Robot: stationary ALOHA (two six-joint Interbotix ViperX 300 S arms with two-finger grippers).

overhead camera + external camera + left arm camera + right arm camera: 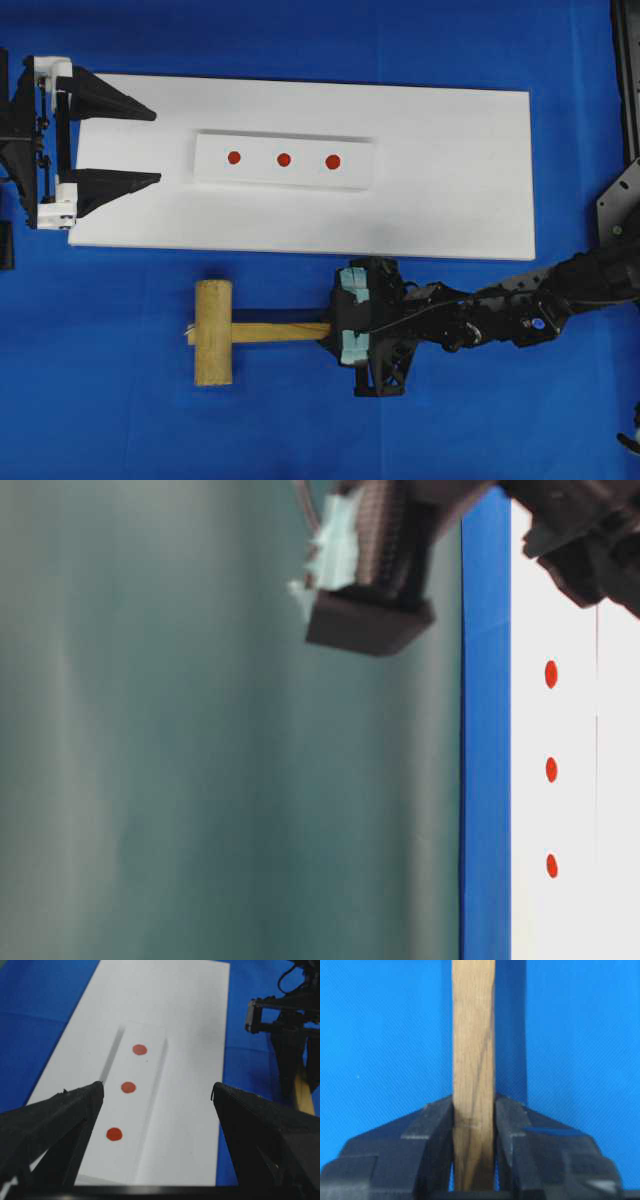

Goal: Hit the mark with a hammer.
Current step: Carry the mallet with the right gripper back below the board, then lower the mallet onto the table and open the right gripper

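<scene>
Two fingers (435, 1130) of the right hand (474, 1132) are clenching the hammer (240, 333) by its handle, its head lying on the blue table (100, 400). Beyond, three red marks (283, 159) are sitting on a white board (450, 180). Farther left, the left hand (150, 146) is gaping, released.

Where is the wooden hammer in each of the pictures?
Overhead: the hammer lies low and left of middle, handle held in the right tool.
Table-level: not in view.
Left wrist: a sliver of handle at the right edge.
Right wrist: handle runs up the middle.
Shared landmark: the red dots.
</scene>
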